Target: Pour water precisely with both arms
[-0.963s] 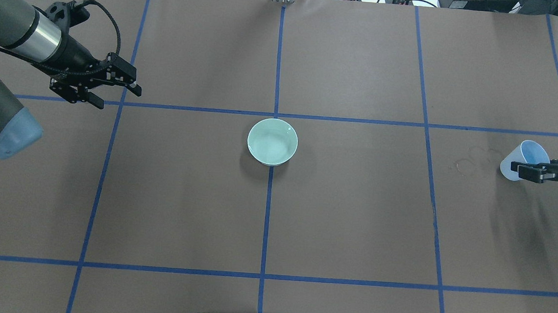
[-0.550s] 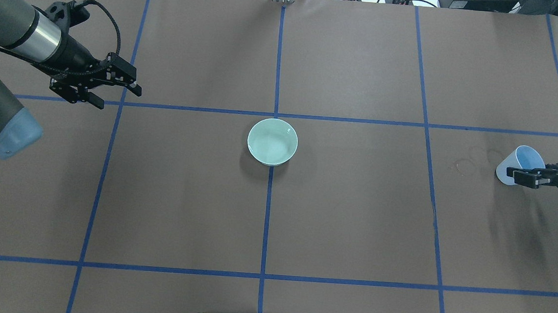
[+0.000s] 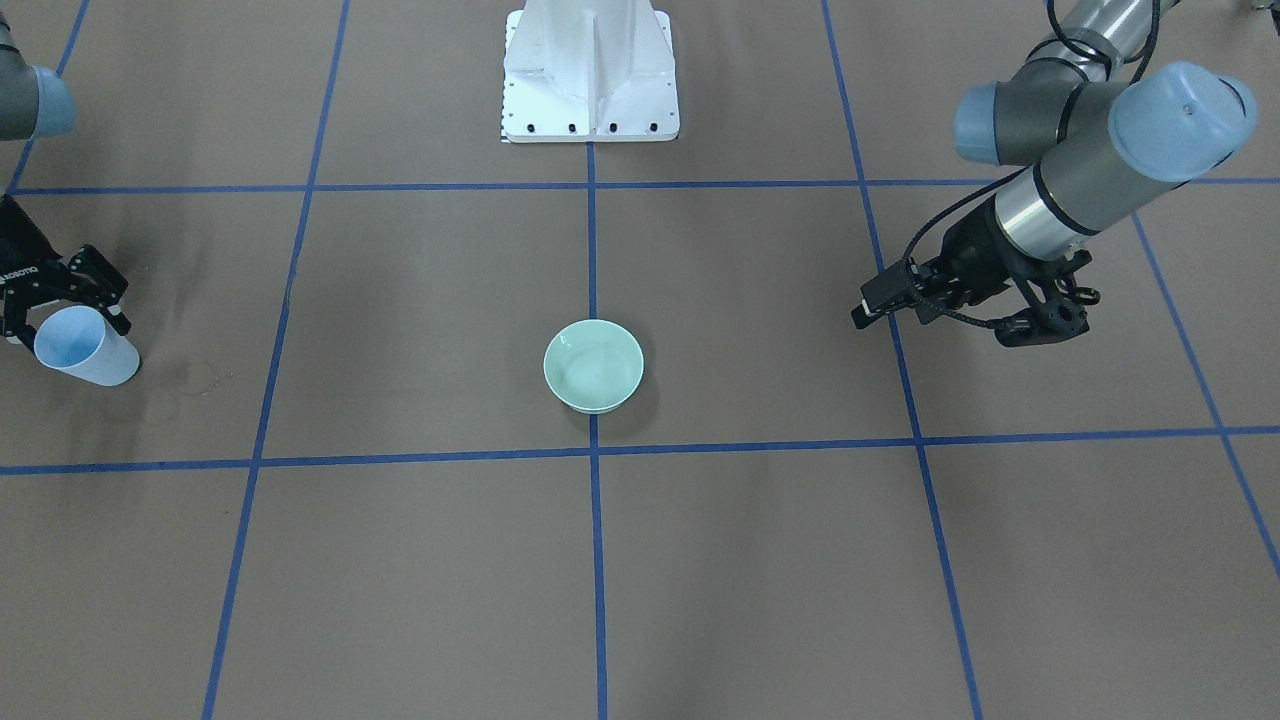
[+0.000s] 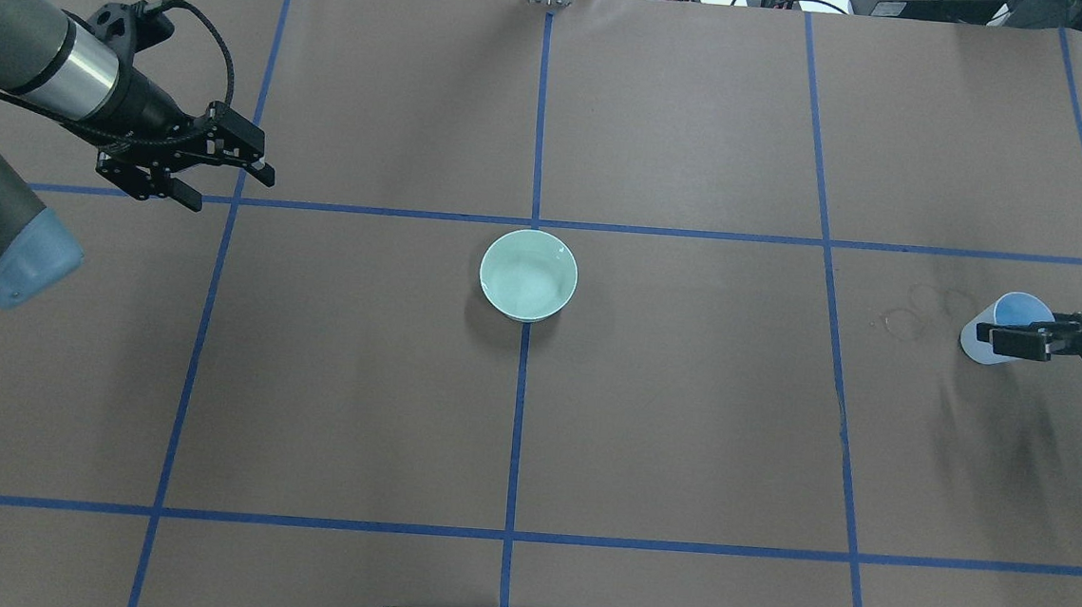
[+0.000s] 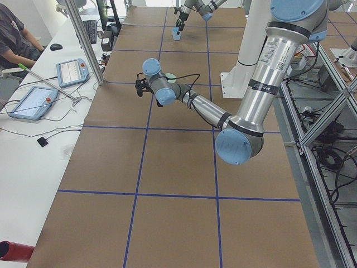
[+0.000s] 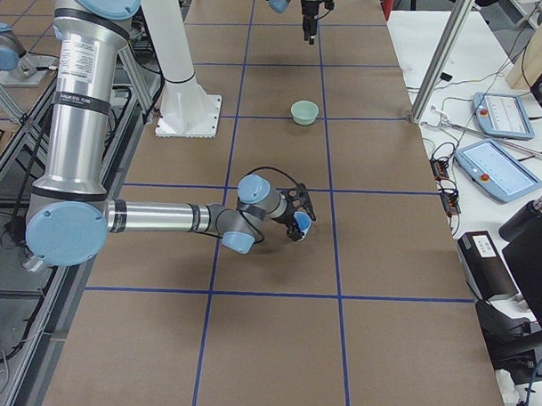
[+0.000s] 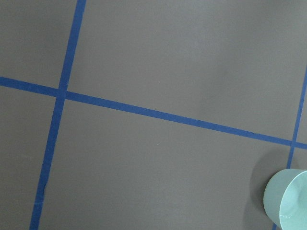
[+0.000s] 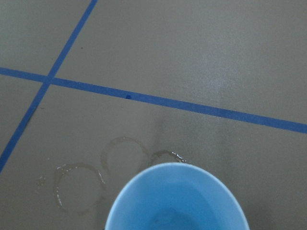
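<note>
Water (image 8: pixel 165 218): tiny bit, clear, hard to see, faint ripple at bottom of pale-blue cup (image 4: pixel 1001 326). Cup upright, mouth open toward camera in right wrist view.

Right arm (image 6: pixel 156 216): grey and silver tubes, light-blue caps, reaching low across table. Right gripper (image 4: pixel 1024 339): black, two fingers open by cup, far out at table's right side.

Left arm (image 4: pixel 34 59): same look, stretched over table's left side. Left gripper (image 4: pixel 198 170): black, fingers apart, holding nothing, up above table.
</note>
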`<state>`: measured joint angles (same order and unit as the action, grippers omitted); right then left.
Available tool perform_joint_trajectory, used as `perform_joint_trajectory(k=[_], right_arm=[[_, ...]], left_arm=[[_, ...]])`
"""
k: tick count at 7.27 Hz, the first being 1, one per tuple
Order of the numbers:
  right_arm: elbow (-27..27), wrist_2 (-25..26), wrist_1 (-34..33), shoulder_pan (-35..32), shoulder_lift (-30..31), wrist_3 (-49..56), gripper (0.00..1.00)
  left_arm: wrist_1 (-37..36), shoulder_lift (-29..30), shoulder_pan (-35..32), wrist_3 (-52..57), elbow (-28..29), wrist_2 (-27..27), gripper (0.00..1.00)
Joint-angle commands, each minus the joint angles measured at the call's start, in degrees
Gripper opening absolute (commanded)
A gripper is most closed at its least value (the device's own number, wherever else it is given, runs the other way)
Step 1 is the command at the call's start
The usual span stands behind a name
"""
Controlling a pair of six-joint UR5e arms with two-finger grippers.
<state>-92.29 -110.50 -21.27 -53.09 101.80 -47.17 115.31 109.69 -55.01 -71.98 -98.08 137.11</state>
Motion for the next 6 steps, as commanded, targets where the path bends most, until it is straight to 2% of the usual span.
perform_joint_trajectory(k=[1, 3, 5, 6], right_arm=[[-1.13, -6.91, -1.41, -7.36, -0.11, 3.64, 1.00], [-1.13, -16.10, -4.90, -16.04, -0.63, 5.60, 1.00], [-0.96, -17.47, -10.25, -19.33, -1.86, 8.22, 1.00], [-1.22, -17.47, -17.25, -21.08, -4.39, 13.11, 1.00]], left_arm=[[0.00, 0.00, -0.01, 0.00, 0.00, 0.00, 0.99], [0.00, 0.09, 0.08, 0.00, 0.00, 0.00, 0.99], [-0.09, 0.70, 0.78, -0.61, 0.00, -0.61, 0.99], [-0.09, 1.40, 1.91, -0.62, 0.09, -2.35, 0.99]])
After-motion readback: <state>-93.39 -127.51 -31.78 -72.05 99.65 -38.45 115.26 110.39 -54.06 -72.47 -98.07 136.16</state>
